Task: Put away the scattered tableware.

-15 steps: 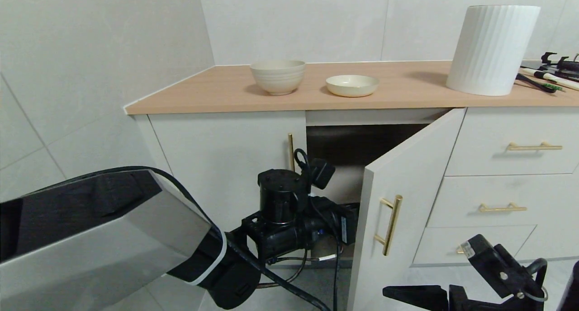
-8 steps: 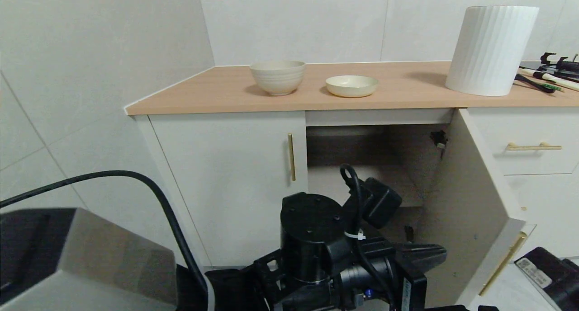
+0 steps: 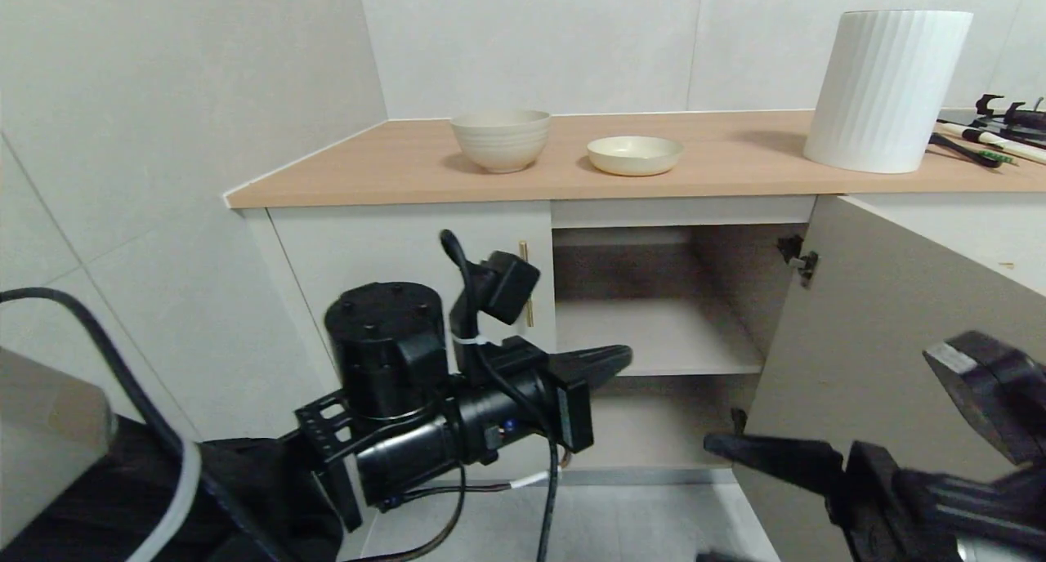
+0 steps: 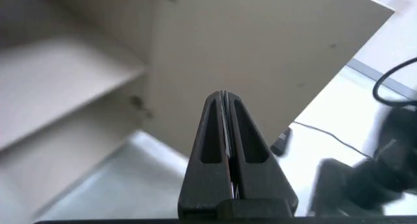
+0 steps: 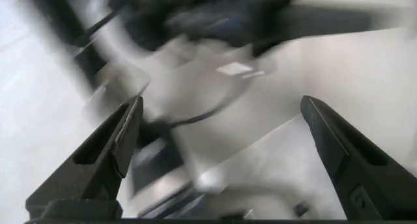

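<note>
so left gripper [image 4: 223,100] is pinched tight, holding nothing, in front of the open cabinet [image 3: 654,333]; right gripper [image 5: 220,107] is spread wide, also empty

**Soft, even light from above and the right**

The counter [image 3: 392,170] is brightly and evenly lit, and the tiles [image 3: 531,39] behind it look flat and matt. On the counter, the bowl [image 3: 501,140], dish [image 3: 635,154] and canister [image 3: 889,88] each throw a faint, soft-edged shadow to the left, so the light falls from above and to the right. Below the counter the open cupboard [image 3: 637,268] is dimmer, darkest just under the counter's edge, while its shelf [image 3: 645,333] catches light. In the left wrist view the door [image 4: 260,48] below the counter is pale and flatly lit.
</note>
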You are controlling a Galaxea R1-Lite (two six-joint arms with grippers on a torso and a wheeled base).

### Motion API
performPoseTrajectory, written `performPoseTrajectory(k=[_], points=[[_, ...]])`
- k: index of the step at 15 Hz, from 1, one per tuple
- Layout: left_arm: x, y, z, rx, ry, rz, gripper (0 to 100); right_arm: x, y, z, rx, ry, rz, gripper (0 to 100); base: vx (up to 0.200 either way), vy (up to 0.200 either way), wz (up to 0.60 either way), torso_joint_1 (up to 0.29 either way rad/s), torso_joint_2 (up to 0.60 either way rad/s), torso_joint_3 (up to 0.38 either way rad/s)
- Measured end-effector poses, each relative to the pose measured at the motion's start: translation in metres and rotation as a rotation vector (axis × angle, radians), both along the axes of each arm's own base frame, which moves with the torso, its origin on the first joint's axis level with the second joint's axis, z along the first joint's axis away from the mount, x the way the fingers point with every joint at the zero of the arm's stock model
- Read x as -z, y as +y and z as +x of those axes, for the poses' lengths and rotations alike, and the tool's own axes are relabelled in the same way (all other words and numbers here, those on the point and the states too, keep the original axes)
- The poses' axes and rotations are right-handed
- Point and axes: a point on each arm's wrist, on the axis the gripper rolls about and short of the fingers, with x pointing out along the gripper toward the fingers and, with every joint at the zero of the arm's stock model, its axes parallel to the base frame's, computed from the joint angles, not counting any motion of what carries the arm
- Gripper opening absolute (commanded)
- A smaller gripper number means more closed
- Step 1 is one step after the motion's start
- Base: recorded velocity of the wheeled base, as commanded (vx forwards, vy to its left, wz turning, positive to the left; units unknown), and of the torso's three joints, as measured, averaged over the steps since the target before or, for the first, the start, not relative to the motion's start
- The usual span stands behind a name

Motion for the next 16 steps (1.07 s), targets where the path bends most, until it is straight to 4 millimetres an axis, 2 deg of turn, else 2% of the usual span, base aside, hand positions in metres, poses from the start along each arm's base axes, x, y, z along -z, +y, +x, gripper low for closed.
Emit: performPoseTrajectory(k=[2, 5, 8, 10, 11, 16], points=[[-0.008, 0.037, 0.0, -0.094, -0.004, 0.027, 0, -0.012, 0.007, 0.029, 0.084, -0.001, -0.005, 100, 0.0, 0.0, 0.0, 0.0, 0.0, 0.0], [-0.019, 0.081, -0.008, -0.206, 0.033, 0.116, 0, -0.024, 0.012, 0.063, 0.168, 0.052, -0.13, 100, 0.0, 0.0, 0.0, 0.0, 0.0, 0.0], [-0.038, 0.118, -0.02, -0.313, 0.12, 0.187, 0, -0.052, 0.01, 0.087, 0.297, 0.052, -0.231, 100, 0.0, 0.0, 0.0, 0.0, 0.0, 0.0], [-0.06, 0.139, -0.028, -0.383, 0.106, 0.17, 0, -0.065, 0.007, 0.097, 0.446, 0.069, -0.291, 100, 0.0, 0.0, 0.0, 0.0, 0.0, 0.0], [-0.067, 0.145, -0.03, -0.405, 0.088, 0.156, 100, -0.067, 0.006, 0.097, 0.464, 0.072, -0.296, 100, 0.0, 0.0, 0.0, 0.0, 0.0, 0.0], [-0.085, 0.157, -0.035, -0.466, 0.061, 0.083, 100, -0.08, 0.0, 0.09, 0.482, 0.114, -0.264, 100, 0.0, 0.0, 0.0, 0.0, 0.0, 0.0]])
